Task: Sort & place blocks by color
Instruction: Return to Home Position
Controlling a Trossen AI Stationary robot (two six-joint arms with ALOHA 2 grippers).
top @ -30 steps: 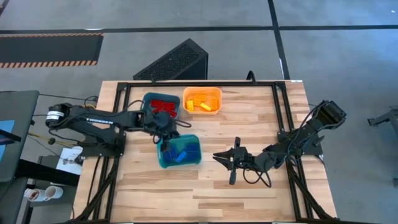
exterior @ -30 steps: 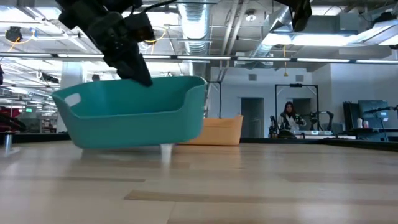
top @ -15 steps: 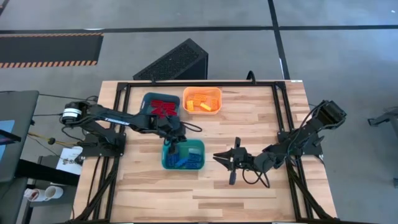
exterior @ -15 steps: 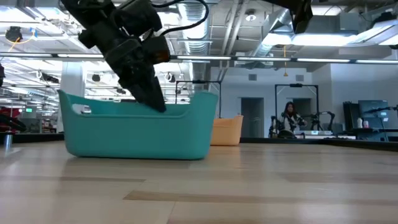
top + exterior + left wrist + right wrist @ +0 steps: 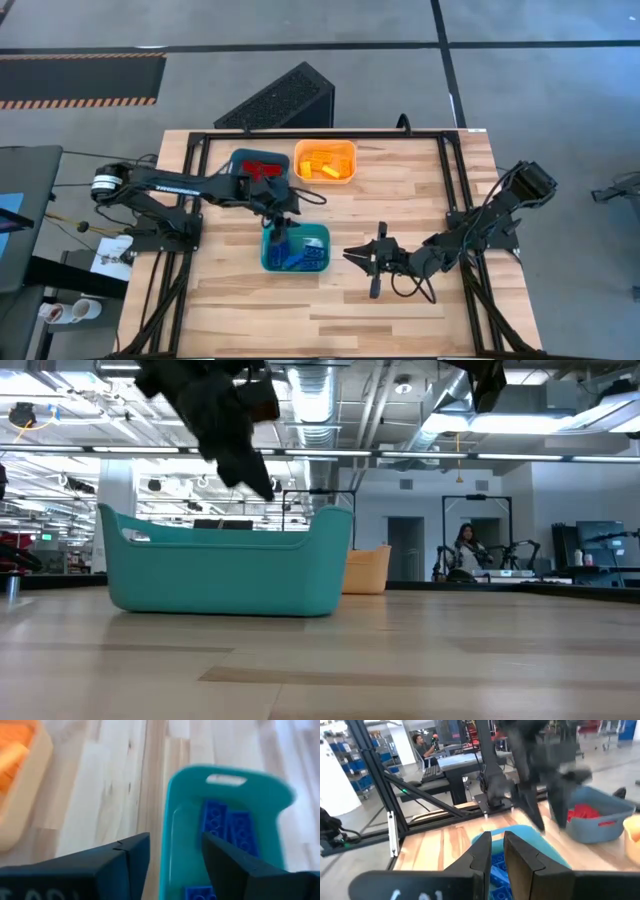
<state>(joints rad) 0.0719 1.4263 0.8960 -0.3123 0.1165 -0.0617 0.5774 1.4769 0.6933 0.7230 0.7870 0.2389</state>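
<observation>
left gripper [image 5: 279, 222] fingers apart, empty, over teal tray's [image 5: 322, 262] back rim, blue blocks [image 5: 300, 253] inside tray mid-worktop, right gripper [image 5: 365, 259] nearly closed, empty, beside the tray, toward worktop's right edge

Teal tray [image 5: 295, 262], blue blocks [image 5: 296, 255], orange tray [image 5: 324, 148], red blocks [image 5: 262, 168]

My left claw [image 5: 279, 222] hangs over one tray's [image 5: 322, 262] rim, blocks [image 5: 297, 254] inside. Two more trays [image 5: 345, 175] sit behind it.

Robotics lab: exposed ceiling ducts [image 5: 310, 390], metal frames [image 5: 385, 815], workstations.
</observation>
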